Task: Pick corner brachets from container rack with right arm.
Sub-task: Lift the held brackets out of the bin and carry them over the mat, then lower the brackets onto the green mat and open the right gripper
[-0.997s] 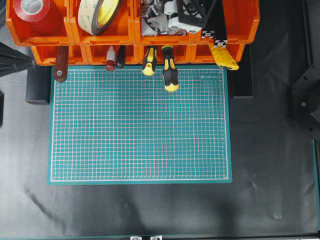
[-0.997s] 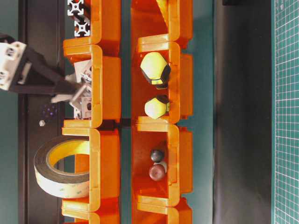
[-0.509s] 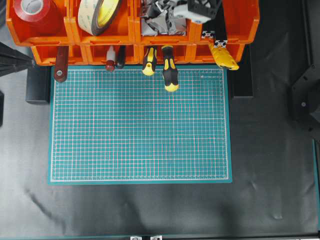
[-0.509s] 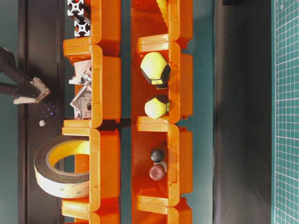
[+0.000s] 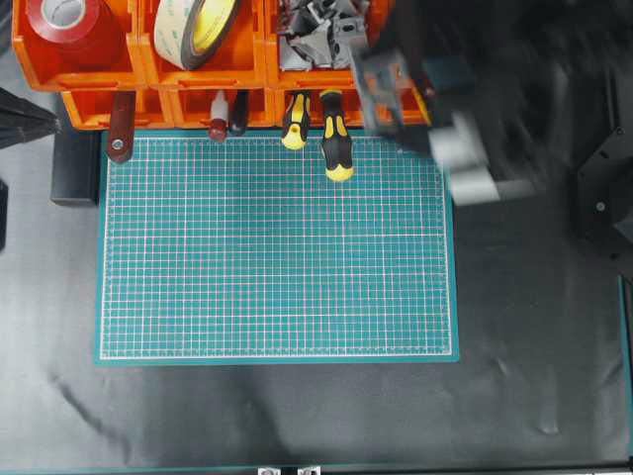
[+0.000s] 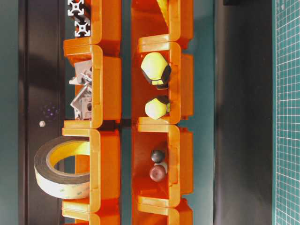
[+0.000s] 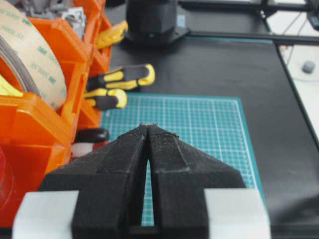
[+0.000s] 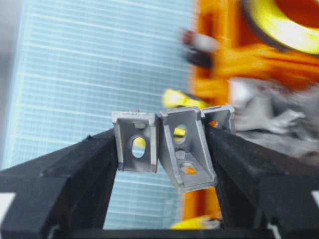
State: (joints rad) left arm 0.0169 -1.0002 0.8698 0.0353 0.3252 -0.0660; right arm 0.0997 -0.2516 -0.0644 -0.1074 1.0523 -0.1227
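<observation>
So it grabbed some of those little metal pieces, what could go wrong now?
The right gripper pinches at least two corner brachets side by side, one tilted, so one could slip out. The arm is blurred with speed in the overhead view, which may shake them loose. It is passing above the container rack and the screwdriver handles, so a dropped piece could land among those.

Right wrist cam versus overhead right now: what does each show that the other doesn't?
Only the right wrist view shows the catch: the right gripper is shut on corner brackets, at least two clamped side by side between its fingers.

Only the overhead view shows the right arm as a motion-blurred shape over the rack's right end, plus the red tape roll.

Both show the orange container rack, loose brackets in their bin, and the green cutting mat.
</observation>
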